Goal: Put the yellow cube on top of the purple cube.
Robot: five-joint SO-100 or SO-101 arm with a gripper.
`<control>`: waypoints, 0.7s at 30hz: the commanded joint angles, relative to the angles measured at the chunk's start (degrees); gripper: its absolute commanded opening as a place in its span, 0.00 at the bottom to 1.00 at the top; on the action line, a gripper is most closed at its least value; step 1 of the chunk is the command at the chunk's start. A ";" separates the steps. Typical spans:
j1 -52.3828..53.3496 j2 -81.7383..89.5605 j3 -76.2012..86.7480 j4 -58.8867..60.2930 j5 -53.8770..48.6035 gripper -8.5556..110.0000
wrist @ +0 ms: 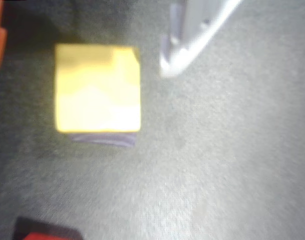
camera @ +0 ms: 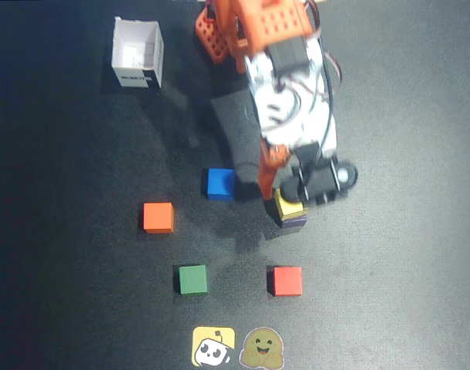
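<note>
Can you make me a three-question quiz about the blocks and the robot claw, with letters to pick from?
1. Where is the yellow cube?
A. in the white box
B. on the purple cube
C. beside the green cube

2. How many red cubes lie on the mat in the overhead view?
A. one
B. two
C. three

3. How is the gripper?
A. clamped on the blue cube
B. open around the yellow cube
C. out of sight

Answers: B, a purple edge shows beneath it; A, one red cube; B, a gap separates the white finger from the cube.
</note>
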 commanded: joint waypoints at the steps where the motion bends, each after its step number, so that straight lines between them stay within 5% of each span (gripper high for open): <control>1: 0.97 8.35 1.23 0.70 -0.53 0.23; 6: 6.86 16.35 5.54 2.46 -6.68 0.09; 12: 16.00 25.75 12.39 3.69 -15.12 0.07; 21: 20.21 50.01 27.69 8.61 -14.94 0.07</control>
